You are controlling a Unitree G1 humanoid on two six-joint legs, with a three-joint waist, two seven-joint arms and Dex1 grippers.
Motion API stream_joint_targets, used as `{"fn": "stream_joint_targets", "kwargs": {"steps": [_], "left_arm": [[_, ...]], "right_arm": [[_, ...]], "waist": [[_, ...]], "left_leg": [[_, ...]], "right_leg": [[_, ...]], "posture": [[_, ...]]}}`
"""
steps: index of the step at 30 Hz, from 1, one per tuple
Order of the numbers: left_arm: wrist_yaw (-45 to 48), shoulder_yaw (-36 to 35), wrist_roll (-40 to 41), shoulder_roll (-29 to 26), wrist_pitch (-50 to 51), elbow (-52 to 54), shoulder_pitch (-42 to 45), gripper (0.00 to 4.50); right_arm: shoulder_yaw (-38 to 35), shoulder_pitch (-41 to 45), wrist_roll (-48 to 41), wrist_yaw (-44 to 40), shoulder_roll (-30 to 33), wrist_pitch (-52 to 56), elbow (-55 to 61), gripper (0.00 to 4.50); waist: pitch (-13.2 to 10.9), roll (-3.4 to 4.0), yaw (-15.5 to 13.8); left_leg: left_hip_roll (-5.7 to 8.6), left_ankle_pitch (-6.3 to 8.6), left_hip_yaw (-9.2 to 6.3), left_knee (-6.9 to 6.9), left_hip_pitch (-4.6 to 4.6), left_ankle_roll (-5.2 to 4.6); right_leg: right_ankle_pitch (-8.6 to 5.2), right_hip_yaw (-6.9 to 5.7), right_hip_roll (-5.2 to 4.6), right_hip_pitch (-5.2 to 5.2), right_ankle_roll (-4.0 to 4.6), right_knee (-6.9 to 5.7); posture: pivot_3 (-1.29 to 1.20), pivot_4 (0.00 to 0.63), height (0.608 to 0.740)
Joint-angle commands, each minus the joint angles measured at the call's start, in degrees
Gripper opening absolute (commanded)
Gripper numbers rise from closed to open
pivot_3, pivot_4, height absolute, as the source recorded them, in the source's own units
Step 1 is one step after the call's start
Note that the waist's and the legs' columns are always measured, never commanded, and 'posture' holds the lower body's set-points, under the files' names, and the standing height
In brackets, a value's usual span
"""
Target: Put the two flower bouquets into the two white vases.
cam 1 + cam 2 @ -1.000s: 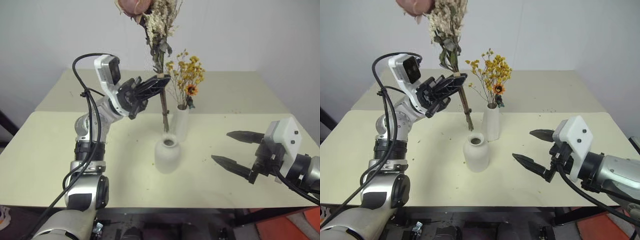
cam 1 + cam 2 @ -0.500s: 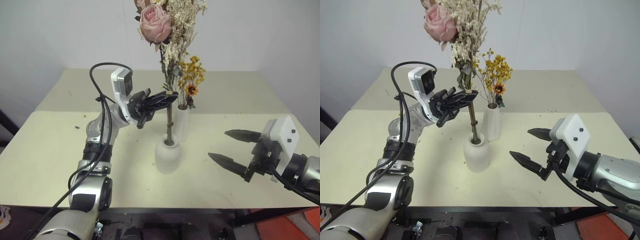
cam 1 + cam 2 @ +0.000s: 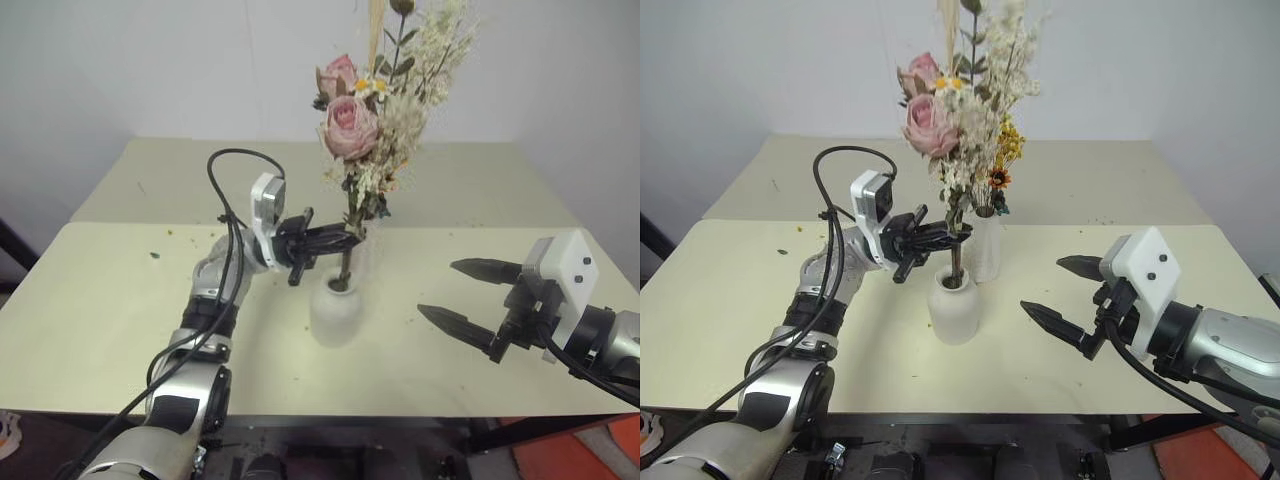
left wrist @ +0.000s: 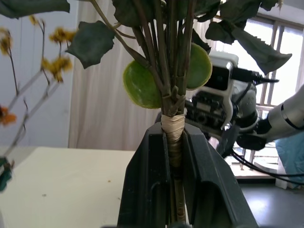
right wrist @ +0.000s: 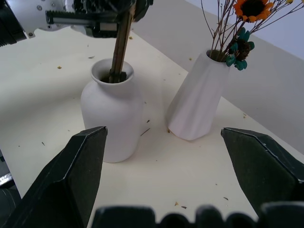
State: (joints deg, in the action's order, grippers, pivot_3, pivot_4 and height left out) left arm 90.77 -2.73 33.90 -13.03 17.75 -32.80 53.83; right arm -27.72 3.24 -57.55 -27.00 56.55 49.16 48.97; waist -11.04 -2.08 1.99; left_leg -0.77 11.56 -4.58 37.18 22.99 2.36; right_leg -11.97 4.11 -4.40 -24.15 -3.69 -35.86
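Stems [image 5: 118, 45] enter short vase [image 5: 112, 118]; left fingers [image 4: 152, 180] clamp wrap, right fingers [image 5: 76, 171] apart.

The pink-cream bouquet [image 3: 955, 105], with two pink roses, dark leaves and whitish feathery sprigs, stands nearly upright, its bound stems reaching down into the neck of the short round-bellied white vase [image 3: 954, 306]. The left pincer [image 3: 952, 234] is clamped on the stems just above the vase mouth. Just behind and beside it stands the tall slim white vase [image 5: 197, 97], faceted and tapering to its neck, holding the yellow-orange bouquet [image 3: 1004, 150] with its small sunflower on thin stems. Both vases stand upright on the surface [image 3: 730, 290], near each other but apart.
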Motion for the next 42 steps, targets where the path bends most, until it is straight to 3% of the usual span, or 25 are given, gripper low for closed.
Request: {"fn": "stream_joint_targets", "kwargs": {"steps": [1,8,17,22,26,30,36,42], "left_arm": [[1.1,-0.2,-0.2,-0.3,-1.2,0.1,0.5,0.11],[1.7,1.0,0.2,-1.3,-0.4,1.7,-0.7,0.11],[1.7,3.1,0.6,-4.0,0.1,6.2,-2.8,2.95],[1.7,5.4,0.2,-8.3,-0.7,9.1,-2.8,4.48],[1.7,9.2,-1.1,-12.1,-3.1,11.2,-2.7,4.48],[1.7,10.0,-1.5,-13.3,-4.0,11.6,-1.7,4.48],[-0.6,10.9,-8.8,-13.3,-6.2,9.2,0.4,4.48],[0.0,8.2,-7.3,-14.1,-4.6,10.7,1.6,4.48]], "right_arm": [[-1.6,0.5,-0.3,0.4,0.3,-1.1,0.4,4.5],[-1.0,0.8,0.1,0.2,0.2,-1.2,-0.2,4.5],[-0.5,0.3,0.4,-0.6,-0.1,-1.5,-0.5,4.5],[-0.2,0.4,0.6,-0.7,-0.4,-1.7,-0.9,4.5],[0.3,0.3,1.1,-0.8,-0.7,-2.0,-1.1,4.5],[1.3,0.6,2.1,-0.9,-1.0,-2.3,-1.5,4.5],[2.6,1.3,3.4,-0.6,-1.5,-2.8,-2.1,4.5],[2.8,1.2,4.1,-0.5,-1.8,-2.8,-1.9,4.5]], "waist": [[0.0,0.0,-0.1],[0.0,0.0,0.0],[0.0,0.0,0.0],[0.0,0.0,0.1],[0.0,0.0,0.0],[0.0,0.0,-0.1],[0.0,0.0,-0.5],[0.0,0.0,-0.5]], "left_leg": [[0.0,0.0,0.0,0.0,0.0,0.0],[0.0,0.0,0.0,0.0,-0.02,0.0],[-0.01,0.0,0.0,0.0,-0.02,0.0],[-0.02,0.0,0.0,0.0,-0.02,0.0],[-0.02,0.0,0.0,-0.01,-0.03,0.0],[-0.02,0.0,0.0,0.0,-0.03,0.0],[-0.02,0.0,0.0,0.0,-0.02,0.0],[-0.03,0.0,0.0,0.0,-0.01,0.0]], "right_leg": [[0.0,0.0,0.0,0.01,0.0,0.0],[0.0,0.0,0.0,0.01,0.0,0.0],[0.0,0.0,0.0,0.01,0.0,-0.01],[0.0,0.01,0.0,0.0,0.0,-0.01],[-0.01,0.01,0.0,0.01,0.0,-0.01],[-0.01,0.0,-0.01,0.01,0.0,0.0],[-0.01,0.0,0.0,0.0,0.0,0.01],[-0.01,0.0,0.0,0.0,0.0,0.01]], "posture": [[0.0,0.15,0.74],[0.0,0.15,0.74],[0.0,0.15,0.74],[0.0,0.15,0.74],[0.0,0.15,0.74],[0.0,0.15,0.74],[0.0,0.15,0.74],[0.0,0.15,0.74]]}}
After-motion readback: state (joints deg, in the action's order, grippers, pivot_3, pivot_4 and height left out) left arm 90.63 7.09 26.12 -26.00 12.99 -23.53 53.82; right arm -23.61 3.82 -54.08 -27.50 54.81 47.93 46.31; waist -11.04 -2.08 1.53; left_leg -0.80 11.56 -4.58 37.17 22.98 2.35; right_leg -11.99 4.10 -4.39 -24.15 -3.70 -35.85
